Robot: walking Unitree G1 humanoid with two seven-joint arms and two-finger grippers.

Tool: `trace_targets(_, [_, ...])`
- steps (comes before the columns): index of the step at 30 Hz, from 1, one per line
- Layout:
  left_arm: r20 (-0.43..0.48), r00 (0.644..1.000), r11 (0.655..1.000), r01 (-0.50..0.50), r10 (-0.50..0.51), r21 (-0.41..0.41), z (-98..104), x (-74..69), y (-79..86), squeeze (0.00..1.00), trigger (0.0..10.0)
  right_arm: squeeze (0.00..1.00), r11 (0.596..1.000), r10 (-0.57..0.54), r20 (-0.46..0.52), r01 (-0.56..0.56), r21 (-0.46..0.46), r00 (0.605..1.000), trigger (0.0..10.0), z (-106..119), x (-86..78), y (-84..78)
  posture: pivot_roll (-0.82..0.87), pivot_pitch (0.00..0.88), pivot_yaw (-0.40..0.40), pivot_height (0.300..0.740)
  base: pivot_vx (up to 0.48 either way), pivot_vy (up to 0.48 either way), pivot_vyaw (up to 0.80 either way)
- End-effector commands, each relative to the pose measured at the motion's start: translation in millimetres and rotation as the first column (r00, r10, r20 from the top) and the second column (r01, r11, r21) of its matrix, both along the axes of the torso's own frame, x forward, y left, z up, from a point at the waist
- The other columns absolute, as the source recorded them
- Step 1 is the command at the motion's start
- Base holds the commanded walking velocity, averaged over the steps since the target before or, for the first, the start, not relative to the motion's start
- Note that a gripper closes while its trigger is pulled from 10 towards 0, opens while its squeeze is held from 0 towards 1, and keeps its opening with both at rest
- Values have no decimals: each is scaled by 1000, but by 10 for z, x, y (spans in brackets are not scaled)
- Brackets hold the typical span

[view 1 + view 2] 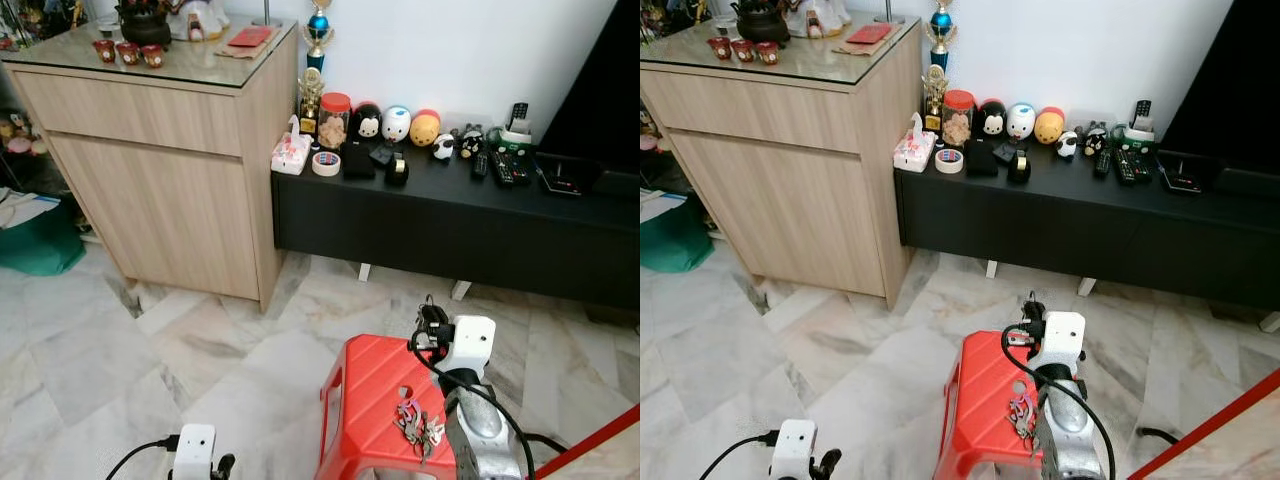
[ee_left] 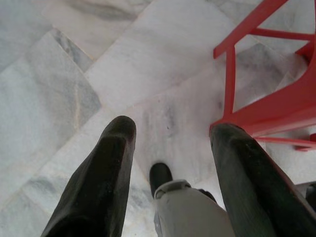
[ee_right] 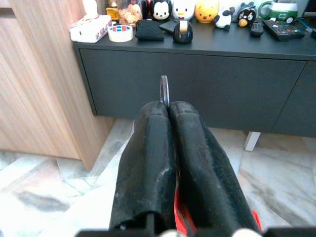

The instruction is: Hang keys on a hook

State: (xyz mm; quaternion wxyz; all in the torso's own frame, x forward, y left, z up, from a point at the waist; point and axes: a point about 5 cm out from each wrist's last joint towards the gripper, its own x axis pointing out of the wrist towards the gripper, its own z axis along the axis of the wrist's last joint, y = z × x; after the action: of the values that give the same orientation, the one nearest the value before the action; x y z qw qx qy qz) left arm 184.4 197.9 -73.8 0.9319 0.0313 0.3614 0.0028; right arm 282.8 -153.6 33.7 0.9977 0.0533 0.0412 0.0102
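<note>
In the right wrist view my right gripper [image 3: 168, 104] is shut on a thin metal key ring [image 3: 164, 89] that sticks up from between the fingertips. It points toward the black console. From the head views, this gripper [image 1: 430, 318] hovers over the far edge of a red plastic stool [image 1: 370, 380]. A bunch of keys [image 1: 415, 422] shows above the stool top beside my forearm; I cannot tell whether it lies there or hangs. My left gripper [image 2: 174, 127] is open and high over the marble floor, beside the stool's leg [image 2: 229, 74].
A tall wooden cabinet [image 1: 170, 150] stands at the left. A low black console [image 1: 450, 225] runs along the wall, carrying toys, tape, a tissue box and remotes. A green bag [image 1: 35, 240] sits at the far left. A red bar [image 1: 590, 445] crosses the lower right.
</note>
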Motion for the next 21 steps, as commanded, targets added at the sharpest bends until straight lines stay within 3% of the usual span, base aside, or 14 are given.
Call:
trace_targets(1, [-48, 999, 1000, 25, -25, 0, -53, -82, -23, 0, 10000, 0, 1000, -15, -19, 15, 9, 1000, 10000, -30, -15, -15, 67, 0, -98, 740, -300, 0, 0])
trace_targets(10, [-51, 998, 1000, 30, -30, -2, -60, -97, -26, 0, 10000, 0, 999, -35, -27, 35, -20, 999, 10000, -20, 11, -142, 69, 0, -98, 740, -302, 0, 0])
trace_targets(21, [-51, 998, 999, 40, -40, -6, -61, -88, -60, 0, 10000, 0, 998, -63, -33, 62, -27, 997, 10000, -23, 15, -152, 67, 0, -94, 740, -306, 0, 0])
